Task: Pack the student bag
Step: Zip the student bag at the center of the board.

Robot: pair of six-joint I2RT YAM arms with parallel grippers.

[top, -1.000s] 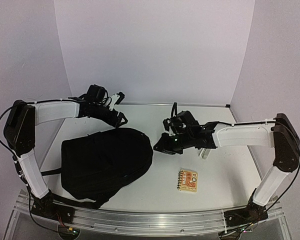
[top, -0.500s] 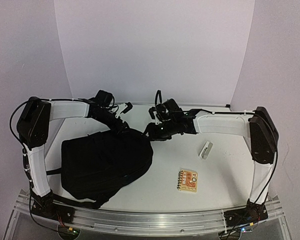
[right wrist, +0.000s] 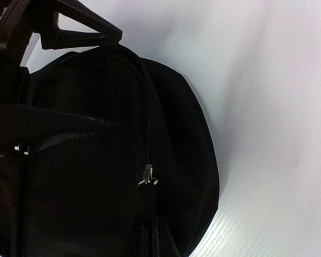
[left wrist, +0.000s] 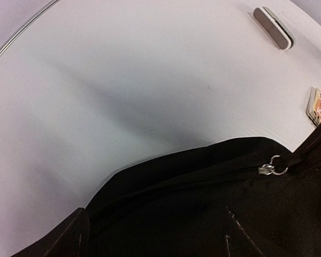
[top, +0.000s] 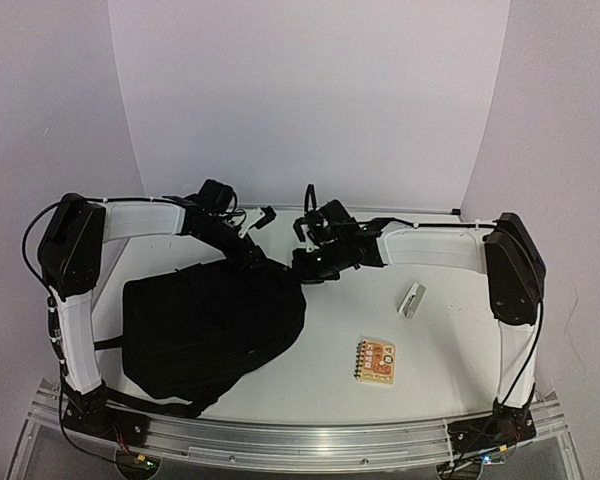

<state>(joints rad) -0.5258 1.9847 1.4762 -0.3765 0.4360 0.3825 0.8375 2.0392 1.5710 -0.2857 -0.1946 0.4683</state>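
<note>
The student bag lies flat on the left half of the table, a large black backpack with its zipper closed. My left gripper hovers open over the bag's top edge, and its two fingers spread wide across the bag in the right wrist view. My right gripper is at the bag's top right edge, shut on the black zipper pull that hangs from the metal slider. That slider also shows in the left wrist view, with the pull stretched to the right.
A small spiral notebook with an orange cover lies on the table right of the bag. A small white and grey oblong item lies behind it. White walls close the table at the back and sides.
My right arm swung left from mid-table to the bag's top, and its jaws opened, then shut on the zipper pull. My left gripper moved slightly right toward the bag's top edge.
</note>
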